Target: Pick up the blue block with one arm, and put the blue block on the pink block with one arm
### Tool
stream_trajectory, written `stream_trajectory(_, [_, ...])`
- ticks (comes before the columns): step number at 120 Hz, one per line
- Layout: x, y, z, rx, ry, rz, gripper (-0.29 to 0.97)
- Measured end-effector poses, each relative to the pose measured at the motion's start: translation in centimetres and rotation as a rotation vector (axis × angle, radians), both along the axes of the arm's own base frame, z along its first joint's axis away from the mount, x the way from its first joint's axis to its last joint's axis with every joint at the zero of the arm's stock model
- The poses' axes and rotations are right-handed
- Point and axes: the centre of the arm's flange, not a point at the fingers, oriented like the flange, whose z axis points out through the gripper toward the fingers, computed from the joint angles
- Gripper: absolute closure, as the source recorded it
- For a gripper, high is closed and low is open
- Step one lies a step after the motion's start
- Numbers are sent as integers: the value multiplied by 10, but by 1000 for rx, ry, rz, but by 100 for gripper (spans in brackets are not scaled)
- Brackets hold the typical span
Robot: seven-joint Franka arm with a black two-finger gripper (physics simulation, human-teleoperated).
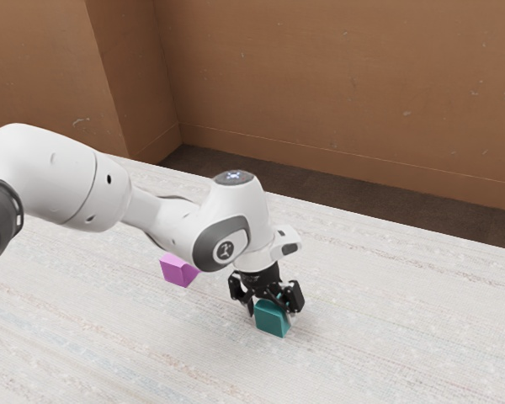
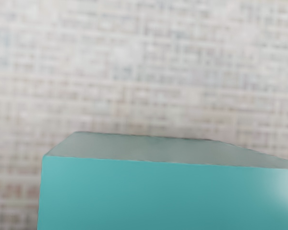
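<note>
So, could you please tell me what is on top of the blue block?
The tool hangs right over the blue block, hiding its top in the exterior view. Nothing else is stacked on it; the pink block sits apart, partly behind the arm.

White seven-joint robot arm (image 1: pixel 84 194) reaching low.
It stretches from the exterior view's left toward its right; the wrist bends down, and the black two-finger end effector (image 1: pixel 268 303) points downward.

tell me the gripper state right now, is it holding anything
gripper: down at the blue block, which sits on the table; whether it is open or closed on the block cannot be told
</note>
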Motion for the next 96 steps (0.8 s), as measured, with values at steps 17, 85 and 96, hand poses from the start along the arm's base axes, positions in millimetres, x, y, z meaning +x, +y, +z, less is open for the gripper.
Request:
stream_trajectory(17, [1,0,1,-3,-2,10,12])
stream_trajectory(85, [2,91,127,77,-171,130,30])
stream_trajectory(96, [-2,132,140,117,-161,177,30])
